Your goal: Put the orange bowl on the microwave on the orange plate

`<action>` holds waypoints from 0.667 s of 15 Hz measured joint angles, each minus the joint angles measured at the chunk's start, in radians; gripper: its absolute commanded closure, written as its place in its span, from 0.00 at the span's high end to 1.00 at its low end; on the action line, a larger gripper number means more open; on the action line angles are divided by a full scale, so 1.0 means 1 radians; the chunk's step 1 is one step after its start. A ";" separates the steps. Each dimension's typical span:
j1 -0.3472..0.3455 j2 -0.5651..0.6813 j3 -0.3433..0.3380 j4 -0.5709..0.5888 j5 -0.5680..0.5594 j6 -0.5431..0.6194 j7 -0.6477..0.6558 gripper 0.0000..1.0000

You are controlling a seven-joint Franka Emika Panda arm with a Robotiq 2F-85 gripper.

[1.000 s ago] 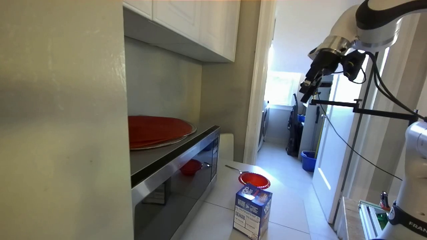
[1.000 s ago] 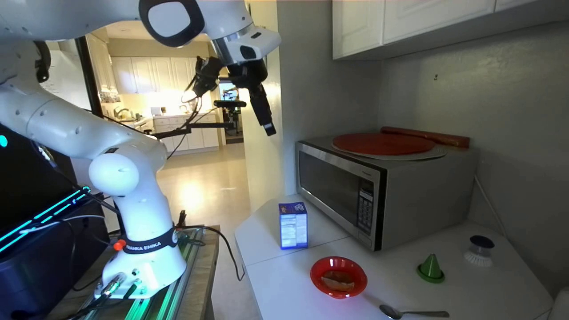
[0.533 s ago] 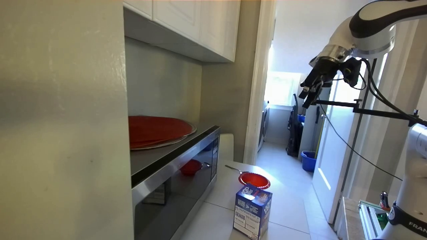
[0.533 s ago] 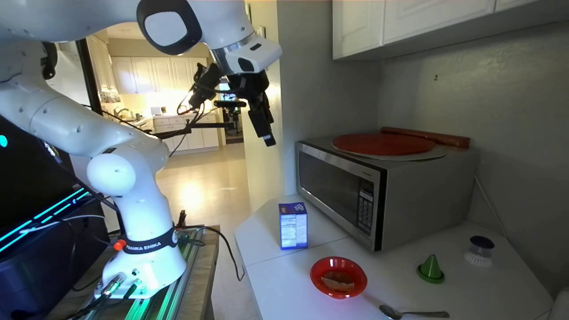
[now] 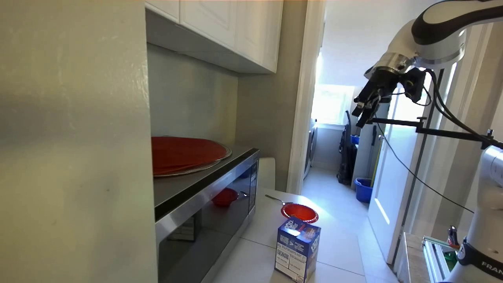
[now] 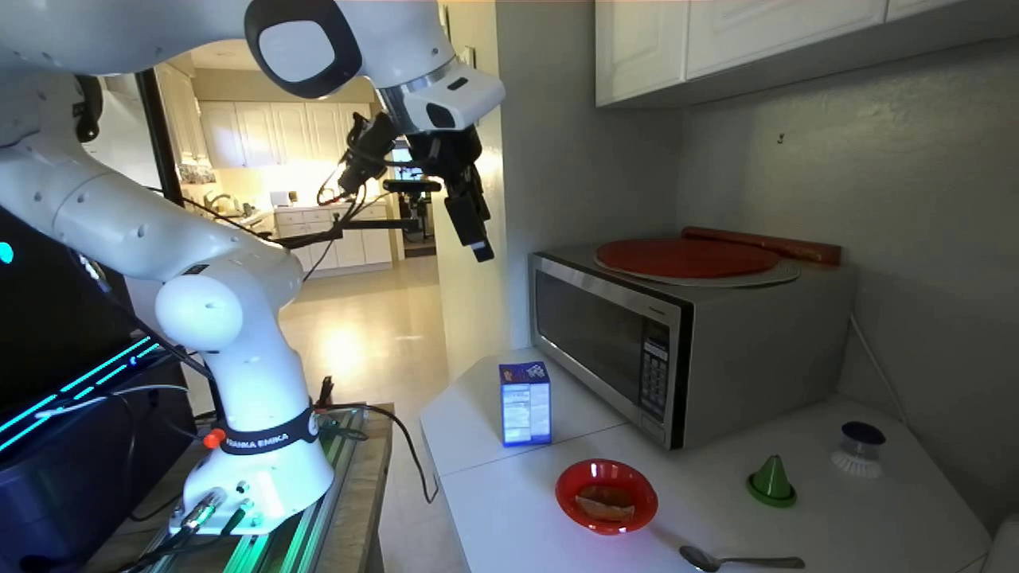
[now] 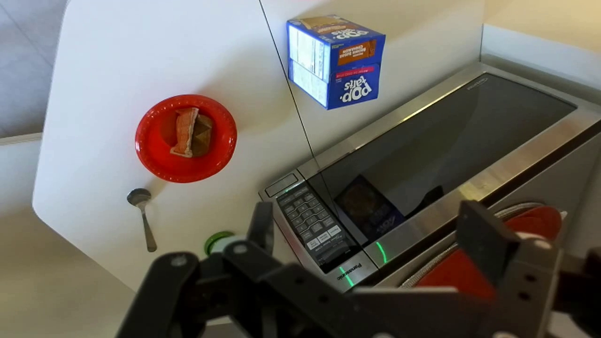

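Note:
The small red-orange bowl (image 5: 313,214) sits upright on the white counter in front of the microwave. It also shows in an exterior view (image 6: 573,503) and the wrist view (image 7: 159,157), with a brown wrapped packet inside. The steel-fronted microwave (image 6: 764,358) shows in the wrist view too (image 7: 455,136). The wide flat red-orange plate (image 6: 685,259) lies on top of it, over a pale disc; the wrist view shows only part of the plate (image 7: 457,269). My gripper (image 5: 360,116) is in the air, above and away from bowl and plate. Its jaws (image 7: 371,227) are wide apart and empty.
A blue-and-white box (image 6: 525,406) stands in front of the microwave, to one side of the bowl. A spoon (image 6: 740,562), a green cone-shaped item (image 6: 771,481) and a brush (image 6: 860,450) are on the counter. A red-brown roll (image 6: 812,253) lies behind the plate. Cabinets (image 6: 756,40) hang above the microwave.
My gripper dropped slightly between one second and half a second ago, and has held still since. The bowl, plate and other things have not moved.

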 measured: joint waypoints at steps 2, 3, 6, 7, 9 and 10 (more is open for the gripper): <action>-0.007 0.004 0.005 0.000 0.000 0.000 0.000 1.00; -0.014 0.016 0.005 -0.002 0.000 0.007 0.000 1.00; -0.017 0.117 -0.027 -0.005 0.028 0.122 -0.006 1.00; -0.015 0.169 -0.040 -0.004 0.047 0.188 -0.015 1.00; 0.012 0.286 -0.074 0.004 0.092 0.324 -0.046 1.00; 0.046 0.348 -0.102 0.015 0.114 0.378 -0.062 1.00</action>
